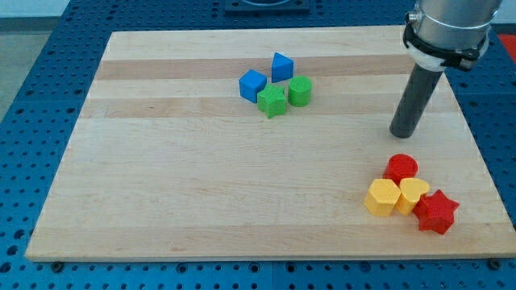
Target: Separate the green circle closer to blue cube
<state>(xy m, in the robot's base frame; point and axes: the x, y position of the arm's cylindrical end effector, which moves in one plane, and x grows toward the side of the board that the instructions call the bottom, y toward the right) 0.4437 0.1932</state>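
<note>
Wooden board [201, 201] carries two clusters. Near the view's top, the green circle block [300, 91] sits touching a green star block [272, 101], with a blue cube [252, 84] and a blue wedge-shaped block [281, 66] just beside. My tip [401, 134], a bare rod holding nothing, rests well apart to the view's right, above a red circle block [401, 167], yellow hexagon block [382, 196], another yellow block [414, 193] and red star block [436, 212].

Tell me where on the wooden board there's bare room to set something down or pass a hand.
Free: the view's whole left and bottom-left, below the blue cube; also the middle strip between the clusters. Crowded: the top-centre knot of blue cube, blue wedge-shaped block, green star and green cylinder; and the bottom-right red and yellow blocks, with my tip just above them.
</note>
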